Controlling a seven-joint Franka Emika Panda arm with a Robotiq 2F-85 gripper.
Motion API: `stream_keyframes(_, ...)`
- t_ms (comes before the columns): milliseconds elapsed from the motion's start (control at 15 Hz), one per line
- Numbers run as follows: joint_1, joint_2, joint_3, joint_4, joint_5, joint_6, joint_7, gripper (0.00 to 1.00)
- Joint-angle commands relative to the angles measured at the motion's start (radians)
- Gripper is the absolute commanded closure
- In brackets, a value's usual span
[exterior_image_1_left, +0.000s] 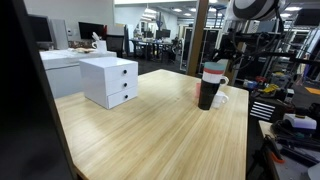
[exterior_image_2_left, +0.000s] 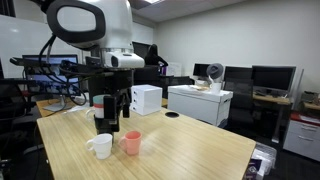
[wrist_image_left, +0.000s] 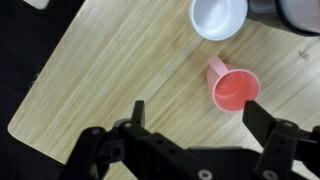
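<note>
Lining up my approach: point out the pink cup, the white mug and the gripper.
pink cup (wrist_image_left: 236, 91), wrist view, inside of the cup.
white mug (wrist_image_left: 219, 15), wrist view, its inner bottom.
gripper (wrist_image_left: 193, 115), wrist view, midway between the open fingertips.

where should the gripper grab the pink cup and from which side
Probably best to take the pink cup by its rim from straight above, pinching the wall on the side away from its handle. It stands upright with its mouth open, and the handle points toward the white mug, crowding that side. The gripper is open.
</note>
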Motion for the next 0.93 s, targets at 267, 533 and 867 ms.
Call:
stream_keyframes(267, 0.003, 0.071, -0.010, -0.006, 0.000, 0.063, -0.007, 0.00)
stream_keyframes(533, 0.021, 0.133, -0.010, 0.016, 0.023, 0.095, -0.022, 0.00)
stream_keyframes(867, 0.050, 0.211, -0.008, 0.061, 0.033, 0.114, -0.031, 0.00)
